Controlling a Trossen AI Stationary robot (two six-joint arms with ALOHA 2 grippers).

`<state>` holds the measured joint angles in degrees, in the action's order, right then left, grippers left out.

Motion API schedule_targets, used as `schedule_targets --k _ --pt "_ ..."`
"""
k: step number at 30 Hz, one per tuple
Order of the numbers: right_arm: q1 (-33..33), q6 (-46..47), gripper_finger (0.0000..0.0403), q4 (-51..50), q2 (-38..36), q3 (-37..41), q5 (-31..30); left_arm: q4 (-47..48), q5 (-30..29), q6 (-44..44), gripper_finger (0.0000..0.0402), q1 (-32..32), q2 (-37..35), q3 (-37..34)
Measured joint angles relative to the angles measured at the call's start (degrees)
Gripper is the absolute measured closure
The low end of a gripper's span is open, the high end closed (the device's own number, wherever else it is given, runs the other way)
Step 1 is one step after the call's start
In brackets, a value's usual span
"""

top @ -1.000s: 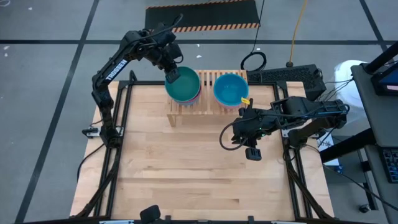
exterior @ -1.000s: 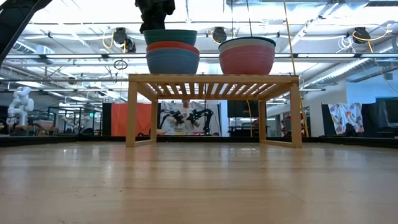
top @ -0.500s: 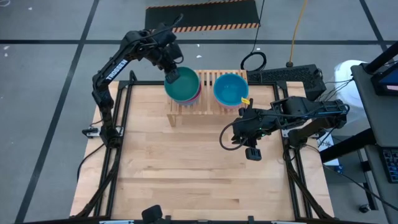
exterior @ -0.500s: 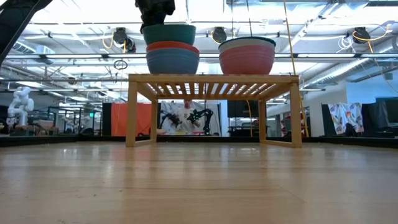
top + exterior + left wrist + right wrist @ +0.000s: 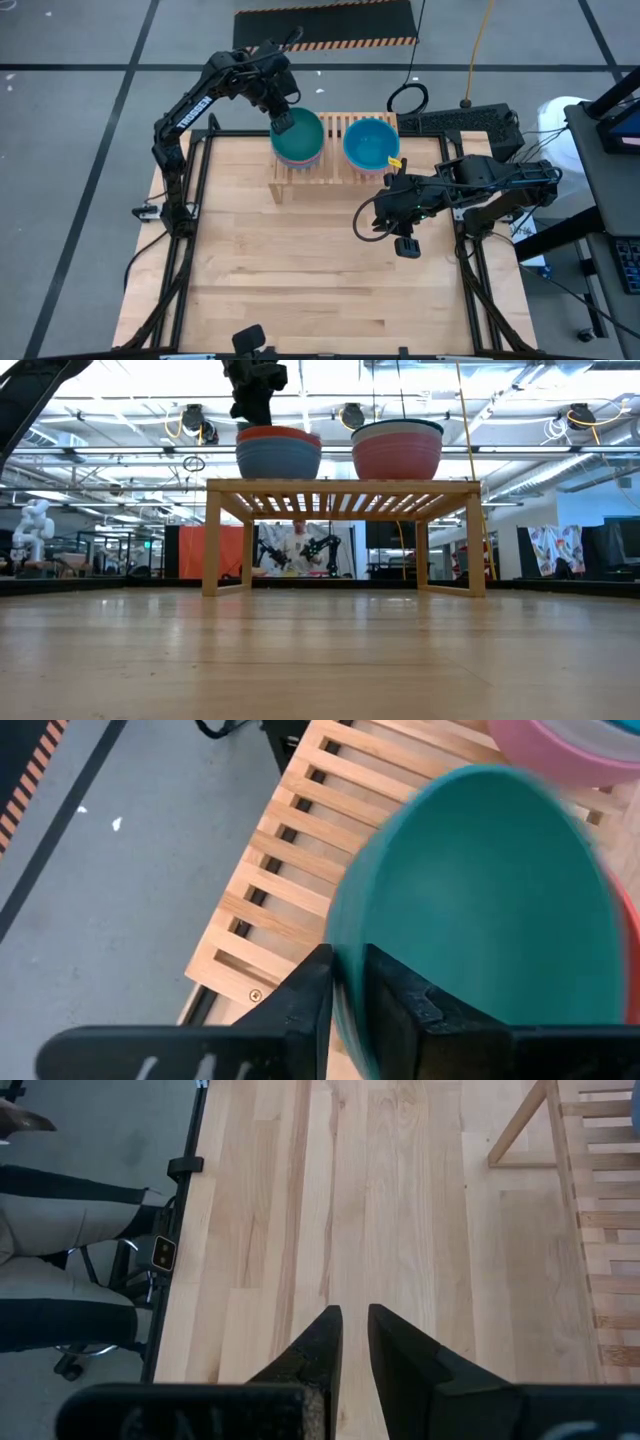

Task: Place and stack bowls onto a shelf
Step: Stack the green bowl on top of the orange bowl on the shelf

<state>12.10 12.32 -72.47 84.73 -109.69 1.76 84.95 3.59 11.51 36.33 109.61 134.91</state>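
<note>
The left gripper (image 5: 284, 121) is up at the shelf (image 5: 335, 127), its two fingers pinched on the rim of the teal bowl (image 5: 300, 137); in the left wrist view one finger (image 5: 305, 1003) lies outside the wall of that bowl (image 5: 480, 900) and the other inside, the rim between them. Beneath the gripper the teal bowl sits nested in a stack; in the low view the red bowl (image 5: 278, 433) shows on top of a blue bowl (image 5: 278, 458), and the teal one seems sunk out of sight inside them, though that level angle makes it hard to be sure. Beside the left gripper, toward the right arm, a second stack stands on the slats; its top bowl is blue (image 5: 371, 143), and from the low view a pink bowl (image 5: 397, 455) carries it. The right gripper (image 5: 405, 246) hangs over the bare tabletop (image 5: 300, 270), well apart from the shelf; its fingers (image 5: 322, 1342) stand close together with a narrow gap and hold nothing.
</note>
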Motion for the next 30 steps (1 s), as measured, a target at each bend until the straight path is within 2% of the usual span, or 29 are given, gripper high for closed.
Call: schedule_targets --k 13,18,24,30 --pt "0.0 -2.8 0.0358 1.2 0.0 0.0 -0.3 0.0 -0.3 0.9 0.0330 0.0 0.1 0.0" --pt "-0.9 -3.0 0.0358 2.0 0.0 0.0 -4.8 0.0 -0.7 5.0 0.0330 -0.1 -0.5 0.0" --pt "-2.8 -3.8 0.0358 2.7 0.1 0.0 -6.5 -0.9 -3.8 7.8 0.0330 -0.5 -3.3 0.0" --pt "-5.2 -9.7 0.0358 9.3 0.6 0.0 -6.5 -1.0 -4.1 6.9 0.0330 -0.5 -7.1 0.0"
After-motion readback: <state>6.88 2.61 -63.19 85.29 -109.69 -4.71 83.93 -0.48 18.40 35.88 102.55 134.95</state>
